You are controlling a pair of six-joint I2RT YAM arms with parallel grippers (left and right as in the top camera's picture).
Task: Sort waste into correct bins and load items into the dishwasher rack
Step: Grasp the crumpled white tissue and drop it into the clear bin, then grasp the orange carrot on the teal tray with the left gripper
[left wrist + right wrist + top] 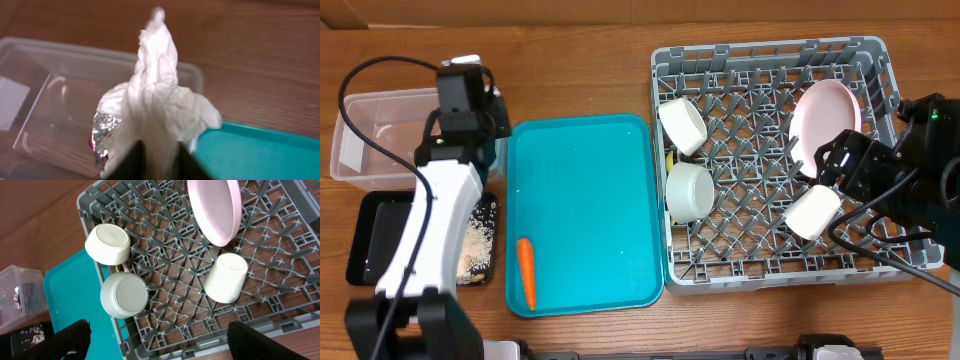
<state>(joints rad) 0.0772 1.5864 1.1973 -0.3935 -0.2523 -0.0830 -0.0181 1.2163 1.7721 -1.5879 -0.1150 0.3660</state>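
My left gripper [160,162] is letting go of the crumpled white napkin [160,95], over the right end of the clear tub [40,65] [370,140]. The red-and-silver foil wrapper [102,135] shows beside the napkin; I cannot tell whether it lies in the tub. The black tray [375,240] holds beige scraps [475,245]. The carrot [526,272] lies on the teal tray [585,180]. My right gripper [170,345] is open and empty above the right side of the grey rack [770,270] [280,255]. The rack holds the plate [825,115] [215,210] and three cups [107,242] [124,295] [226,277].
The left arm [425,220] lies over the black tray. A bit of pale yellow [669,158] shows between the two left cups in the rack. Bare wooden table runs along the back and front edges.
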